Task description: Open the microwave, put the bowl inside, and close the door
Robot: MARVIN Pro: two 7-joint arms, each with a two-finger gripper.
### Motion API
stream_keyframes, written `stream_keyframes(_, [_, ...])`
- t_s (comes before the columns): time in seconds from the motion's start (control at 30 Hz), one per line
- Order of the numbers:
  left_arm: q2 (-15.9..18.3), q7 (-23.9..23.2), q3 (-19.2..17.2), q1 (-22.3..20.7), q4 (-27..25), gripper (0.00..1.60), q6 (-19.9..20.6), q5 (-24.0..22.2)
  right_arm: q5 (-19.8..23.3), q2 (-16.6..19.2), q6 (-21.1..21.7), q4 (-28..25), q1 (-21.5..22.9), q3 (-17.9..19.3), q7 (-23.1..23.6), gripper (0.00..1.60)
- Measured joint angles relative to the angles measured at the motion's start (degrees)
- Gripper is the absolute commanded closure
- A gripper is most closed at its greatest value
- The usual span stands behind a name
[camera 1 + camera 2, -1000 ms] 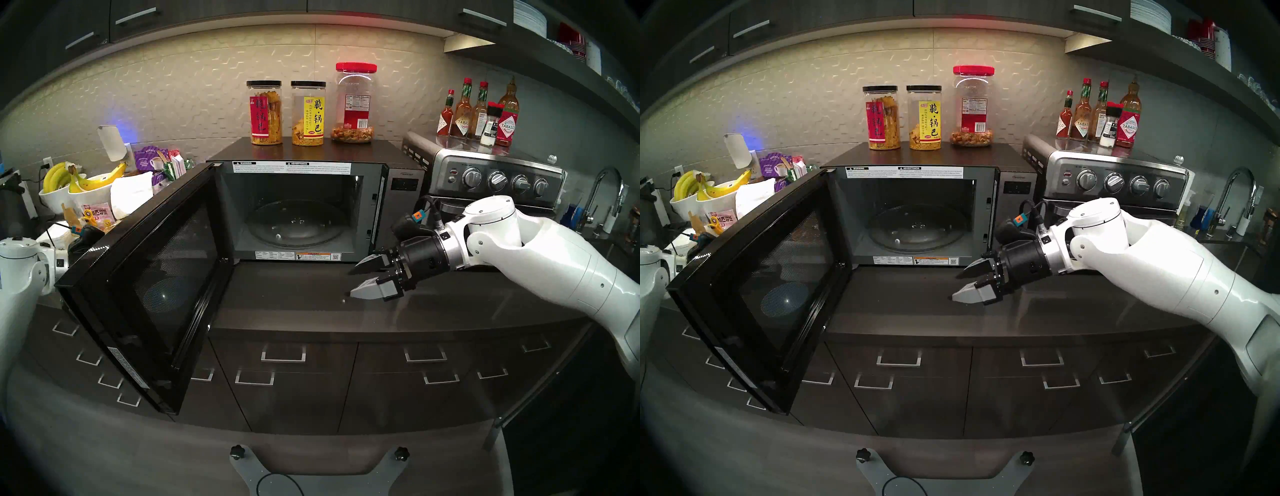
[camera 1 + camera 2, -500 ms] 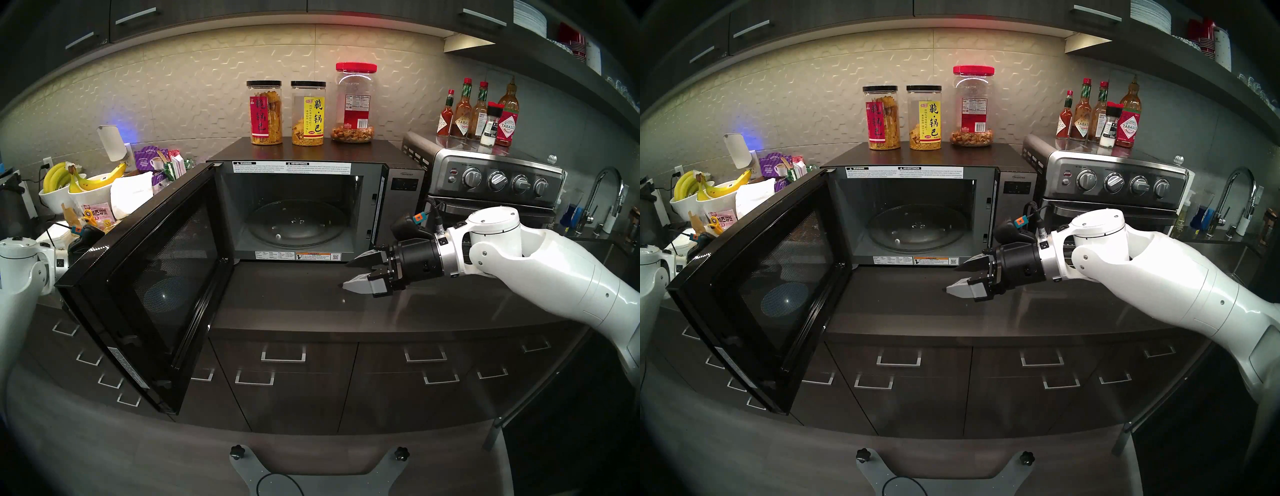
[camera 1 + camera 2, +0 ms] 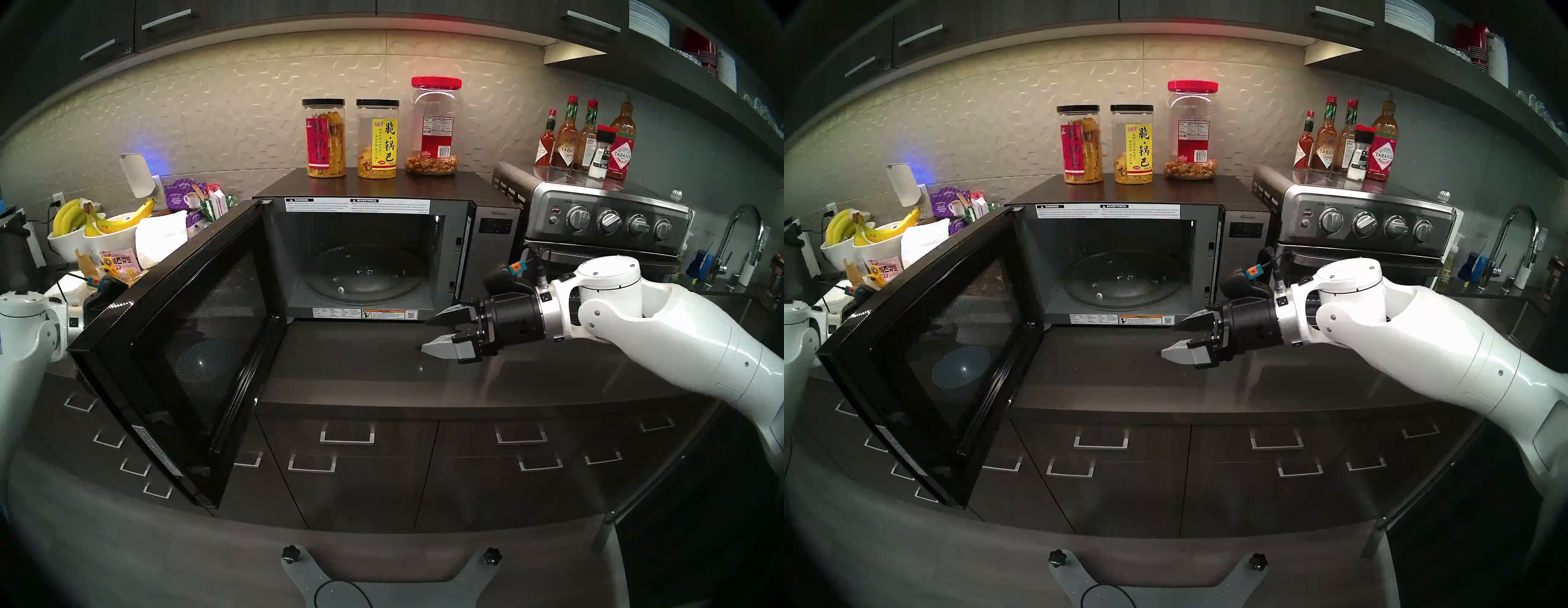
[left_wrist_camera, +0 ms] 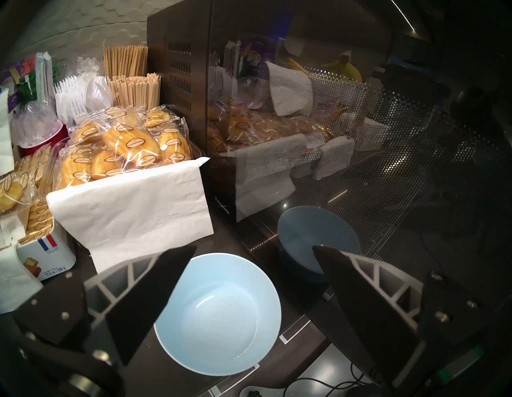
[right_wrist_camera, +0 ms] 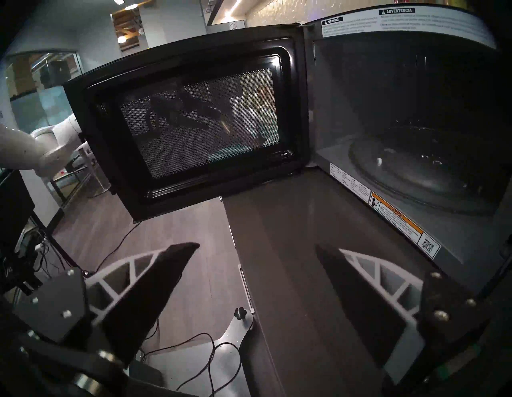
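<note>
The microwave [image 3: 494, 237] stands with its door [image 3: 178, 339] swung wide to the left, and the glass turntable [image 3: 365, 276] is bare. The light-blue bowl [image 4: 219, 313] sits on the counter behind the door, dimly visible through the mesh [image 3: 960, 367]. My left gripper [image 4: 254, 247] is open just above the bowl, its left finger over the rim. In the head views the door hides it. My right gripper [image 3: 424, 336] [image 5: 257, 246] is open and empty, low over the counter in front of the microwave's right corner, pointing left.
Three snack jars [image 3: 324, 138] stand on the microwave. A steel toaster oven [image 3: 606, 220] with sauce bottles [image 3: 589, 136] is at the right, a faucet [image 3: 742, 237] beyond. Left of the door lie banana bowls [image 3: 102, 233], a napkin [image 4: 133, 205], wrapped cakes [image 4: 124, 141] and cutlery [image 4: 80, 97].
My right gripper has risen slightly and shifted a little left toward the microwave's front, still open. The door, the bowl and the left arm have not moved.
</note>
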Motion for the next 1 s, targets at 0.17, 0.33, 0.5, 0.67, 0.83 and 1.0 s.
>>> stream_keyframes(0.17, [0.0, 0.0, 0.0, 0.0, 0.0, 0.0, 0.0, 0.0, 0.0, 0.07, -0.08, -0.02, 0.0, 0.0, 0.12, 0.0])
stream_keyframes(0.33, [0.0, 0.0, 0.0, 0.0, 0.0, 0.0, 0.0, 0.0, 0.0, 0.12, -0.14, -0.03, 0.0, 0.0, 0.21, 0.0])
stream_keyframes(0.5, [0.0, 0.0, 0.0, 0.0, 0.0, 0.0, 0.0, 0.0, 0.0, 0.15, -0.18, -0.04, 0.0, 0.0, 0.27, 0.0])
stream_keyframes(0.67, [0.0, 0.0, 0.0, 0.0, 0.0, 0.0, 0.0, 0.0, 0.0, 0.17, -0.19, -0.04, 0.0, 0.0, 0.3, 0.0])
stream_keyframes(0.83, [0.0, 0.0, 0.0, 0.0, 0.0, 0.0, 0.0, 0.0, 0.0, 0.18, -0.2, -0.04, 0.0, 0.0, 0.32, 0.0])
stream_keyframes(1.0, [0.0, 0.03, 0.0, 0.0, 0.0, 0.0, 0.02, 0.0, 0.0, 0.19, -0.21, -0.04, 0.0, 0.0, 0.33, 0.0])
